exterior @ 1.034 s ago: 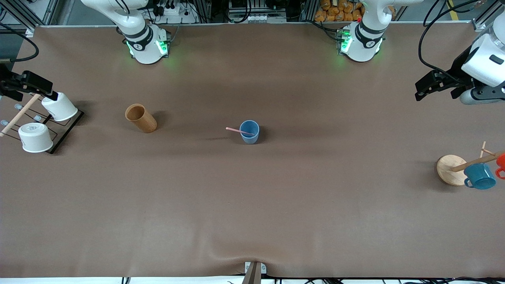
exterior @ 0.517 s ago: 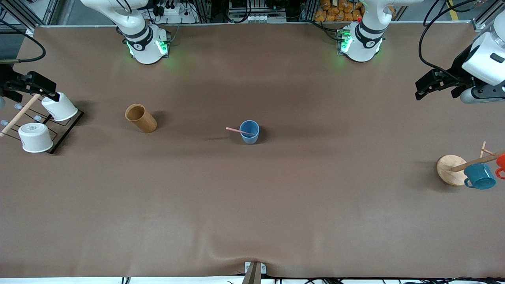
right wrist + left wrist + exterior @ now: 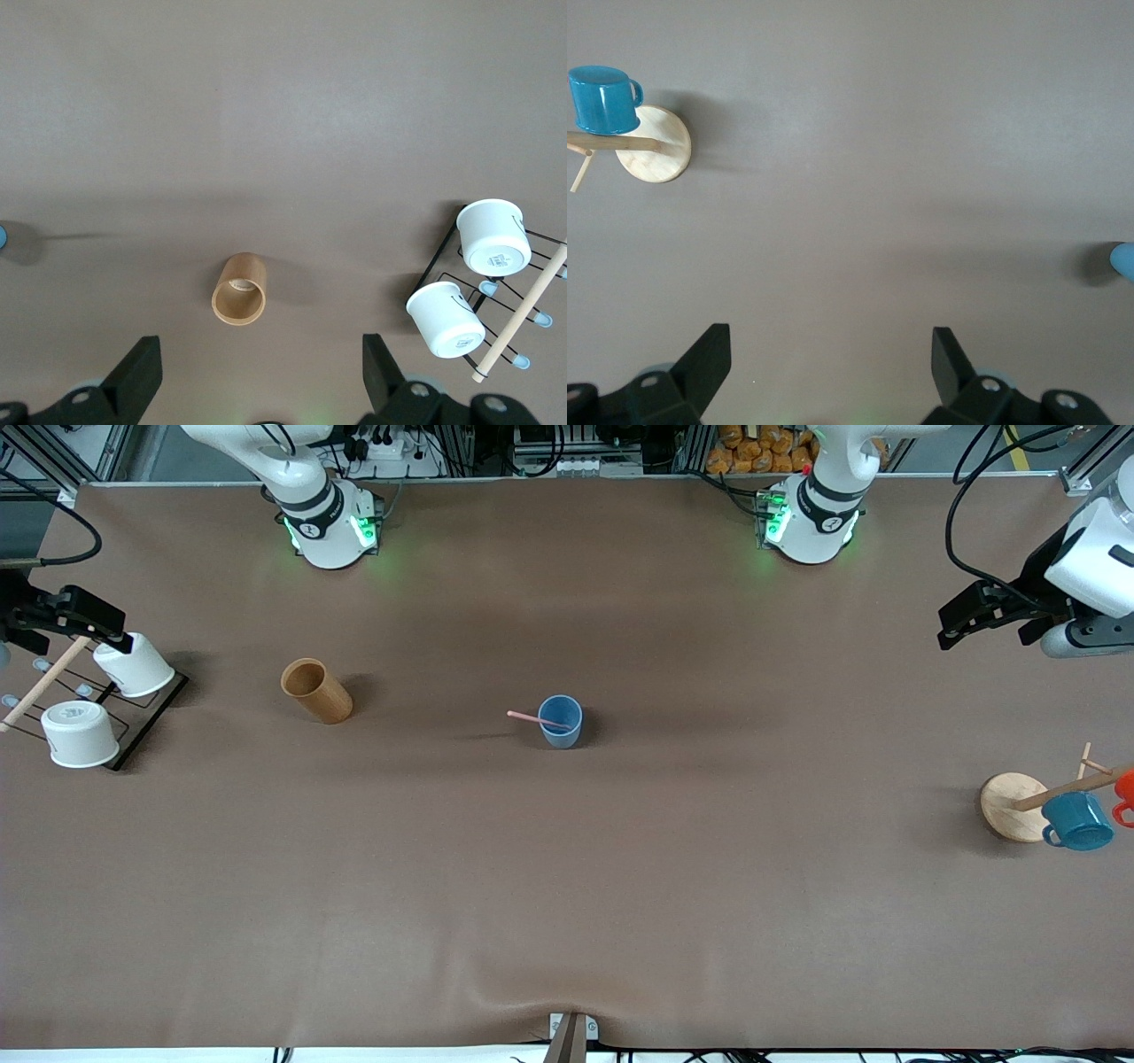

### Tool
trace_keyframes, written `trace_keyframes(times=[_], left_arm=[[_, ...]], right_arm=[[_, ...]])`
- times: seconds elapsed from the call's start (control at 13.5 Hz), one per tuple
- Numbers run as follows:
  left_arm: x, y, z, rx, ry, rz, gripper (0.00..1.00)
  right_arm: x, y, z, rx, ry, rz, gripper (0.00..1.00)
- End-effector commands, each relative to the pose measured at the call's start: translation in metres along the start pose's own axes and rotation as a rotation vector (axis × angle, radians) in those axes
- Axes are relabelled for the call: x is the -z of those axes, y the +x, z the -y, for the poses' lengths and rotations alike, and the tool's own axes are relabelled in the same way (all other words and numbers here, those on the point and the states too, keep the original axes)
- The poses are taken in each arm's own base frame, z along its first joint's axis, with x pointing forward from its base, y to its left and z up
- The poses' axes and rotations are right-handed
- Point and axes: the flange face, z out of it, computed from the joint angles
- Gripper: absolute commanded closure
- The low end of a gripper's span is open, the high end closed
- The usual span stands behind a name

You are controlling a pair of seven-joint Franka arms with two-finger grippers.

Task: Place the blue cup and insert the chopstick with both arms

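Fingers spread wide, empty, on left gripper (image 3: 961, 622) and right gripper (image 3: 75, 615), both parked at table ends. Blue cup (image 3: 561, 722) looks light, slick: grab mid-wall. Chopstick (image 3: 532, 717) in it, thin: pinch mid-shaft.

From my remote station: the blue cup (image 3: 561, 722) stands upright mid-tabletop (image 3: 567, 886) with the chopstick (image 3: 537, 719) leaning in it (tip poking out toward the right arm's end). The left pincer (image 3: 955, 622) and right pincer (image 3: 75, 613) hang open, empty, over the tabletop's two ends.
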Motion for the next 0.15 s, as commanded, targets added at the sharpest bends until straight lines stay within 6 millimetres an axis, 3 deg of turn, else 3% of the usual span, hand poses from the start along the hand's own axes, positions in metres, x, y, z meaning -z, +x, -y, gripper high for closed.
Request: trace_keyframes(times=[0.0,0.07], left_arm=[[0.0037,-0.0012,0.0021,-0.011,-0.018,0.015,0.0],[0.0037,-0.0012,0.0021,-0.01,-0.018,0.015,0.0]], right_arm=[[0.0023,-0.0069,-0.001,0.008,-0.015,-0.01,0.0],[0.0023,-0.0069,-0.0002,0.01,-0.015,-0.01,0.0]])
